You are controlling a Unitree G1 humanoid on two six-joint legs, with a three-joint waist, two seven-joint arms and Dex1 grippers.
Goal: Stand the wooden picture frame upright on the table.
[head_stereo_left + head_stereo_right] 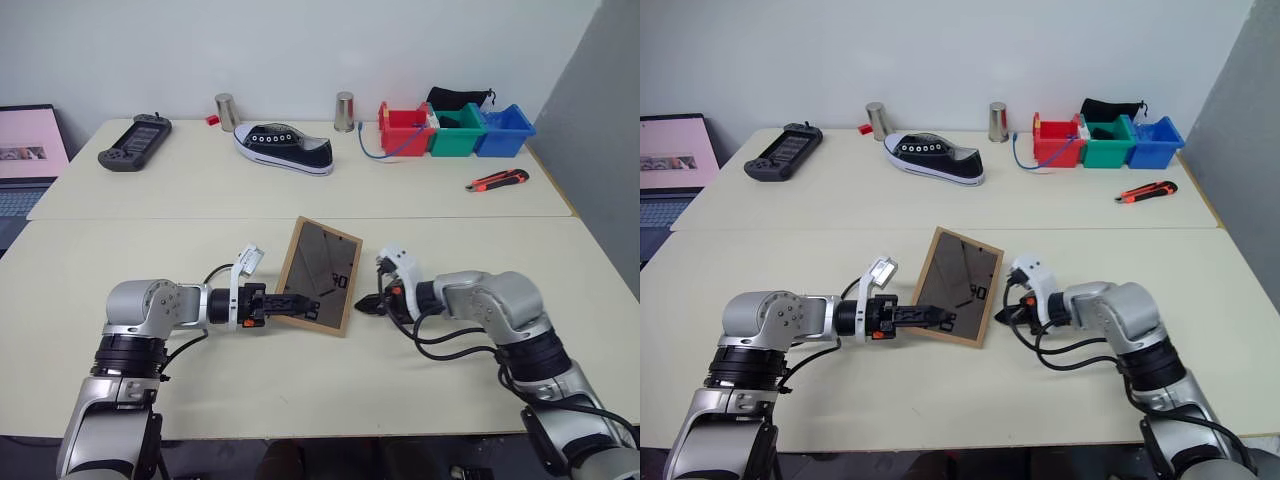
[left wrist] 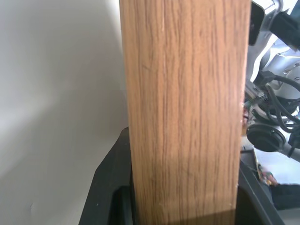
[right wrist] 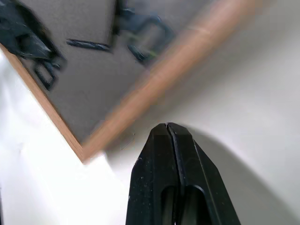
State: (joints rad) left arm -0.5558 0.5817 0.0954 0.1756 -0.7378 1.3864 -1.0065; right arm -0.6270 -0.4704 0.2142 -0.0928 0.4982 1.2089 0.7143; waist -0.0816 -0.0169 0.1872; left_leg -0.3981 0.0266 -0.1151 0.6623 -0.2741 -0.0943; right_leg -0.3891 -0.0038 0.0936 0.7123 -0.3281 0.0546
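Note:
The wooden picture frame (image 1: pixel 320 275) stands tilted near the front middle of the table (image 1: pixel 150 250), its dark back panel facing me and its stand (image 1: pixel 338 282) visible. My left gripper (image 1: pixel 300 300) comes in from the left and is shut on the frame's lower left part. In the left wrist view the light-wood edge (image 2: pixel 185 112) runs between the black fingers (image 2: pixel 105 187). My right gripper (image 1: pixel 365 305) is shut on nothing, just right of the frame's lower corner and apart from it. The right wrist view shows its closed fingertips (image 3: pixel 171 136) short of the frame (image 3: pixel 93 70).
Along the table's far side lie a black handheld console (image 1: pixel 135 143), a black-and-white shoe (image 1: pixel 283 148), two metal cups (image 1: pixel 226 110) (image 1: pixel 344 110), and red (image 1: pixel 405 130), green (image 1: pixel 457 130) and blue (image 1: pixel 503 130) bins. A box cutter (image 1: pixel 497 180) lies at the right. A laptop (image 1: pixel 30 150) sits far left.

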